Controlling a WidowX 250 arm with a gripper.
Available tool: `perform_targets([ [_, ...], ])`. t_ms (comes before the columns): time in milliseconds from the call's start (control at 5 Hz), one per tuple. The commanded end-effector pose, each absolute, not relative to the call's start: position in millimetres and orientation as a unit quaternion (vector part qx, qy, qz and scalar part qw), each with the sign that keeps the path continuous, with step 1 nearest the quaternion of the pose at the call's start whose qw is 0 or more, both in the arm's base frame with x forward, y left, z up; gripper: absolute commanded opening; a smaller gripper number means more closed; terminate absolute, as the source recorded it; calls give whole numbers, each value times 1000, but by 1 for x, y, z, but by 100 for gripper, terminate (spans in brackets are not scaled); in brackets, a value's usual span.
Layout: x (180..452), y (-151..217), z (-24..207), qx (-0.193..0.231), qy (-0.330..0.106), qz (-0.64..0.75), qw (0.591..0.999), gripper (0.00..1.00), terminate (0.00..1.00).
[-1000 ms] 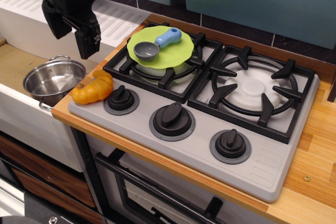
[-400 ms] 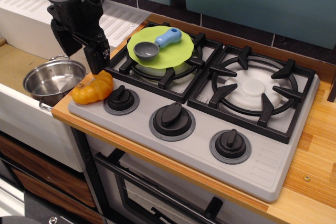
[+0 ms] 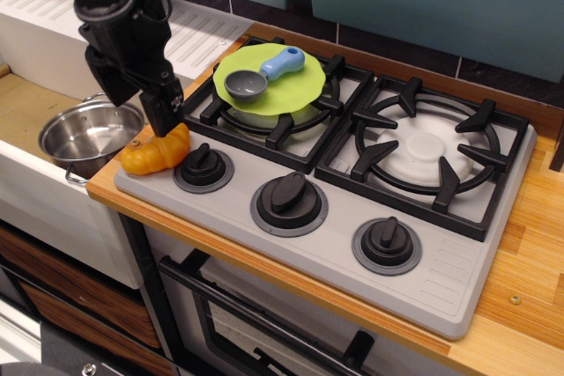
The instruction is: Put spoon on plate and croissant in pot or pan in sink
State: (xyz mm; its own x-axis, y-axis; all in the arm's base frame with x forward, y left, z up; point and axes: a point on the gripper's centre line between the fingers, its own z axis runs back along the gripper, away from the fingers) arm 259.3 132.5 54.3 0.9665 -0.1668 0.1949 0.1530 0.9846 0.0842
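Note:
The spoon (image 3: 264, 74), with a grey bowl and a light blue handle, lies on the lime-green plate (image 3: 295, 94) on the stove's back left burner. The orange croissant (image 3: 152, 155) lies on the stove's front left corner, beside the steel pot (image 3: 88, 135) that stands in the sink (image 3: 22, 107). My black gripper (image 3: 137, 105) is open, low over the croissant's back end. Its right finger (image 3: 164, 112) reaches down to the croissant's top. The other finger hangs over the gap towards the pot.
Black burner grates (image 3: 427, 151) and several knobs (image 3: 289, 193) lie to the right on the grey stove. The white ribbed drainboard (image 3: 198, 33) is behind the gripper. The wooden counter edge (image 3: 106, 195) runs between stove and sink.
My gripper has moved down and to the right, from above the pot and drainboard to the croissant. The croissant, pot, spoon and plate have not moved.

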Motion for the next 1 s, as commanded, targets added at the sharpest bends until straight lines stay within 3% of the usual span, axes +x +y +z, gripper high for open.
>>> perform_targets([
  [0,260,140,60,44,-131,-85,987,100,0],
  [800,257,128,53,15,-132,-79,988,100,0],
])
